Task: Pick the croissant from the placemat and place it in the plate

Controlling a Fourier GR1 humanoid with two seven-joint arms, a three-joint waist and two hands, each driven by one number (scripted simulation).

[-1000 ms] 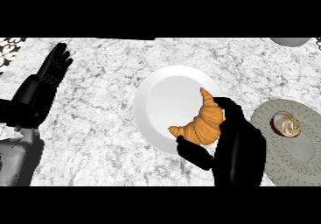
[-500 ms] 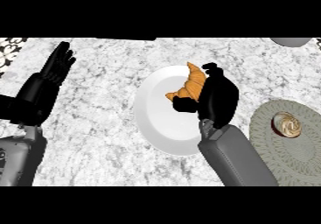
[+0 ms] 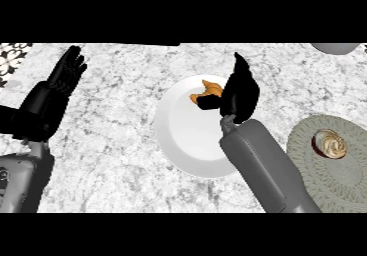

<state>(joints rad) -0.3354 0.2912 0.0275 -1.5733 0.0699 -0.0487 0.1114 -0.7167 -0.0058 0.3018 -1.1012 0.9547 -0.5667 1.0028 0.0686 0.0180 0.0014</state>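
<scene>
Right hand (image 3: 241, 95) has carried the croissant (image 3: 208, 90) further up, over the plate's (image 3: 187, 150) far rim. It pokes out left of the palm, prob. still pinched thumb-to-fingers; touching plate? Unclear. Left hand (image 3: 62, 80) rests open, far left.

This is a kitchen or a dining corner of a home. The surface is a counter (image 3: 119, 165) of white and grey marble, and on it lie a white plate (image 3: 187, 145) and a round woven placemat (image 3: 341, 185) with a frosted cupcake (image 3: 331, 143).
</scene>
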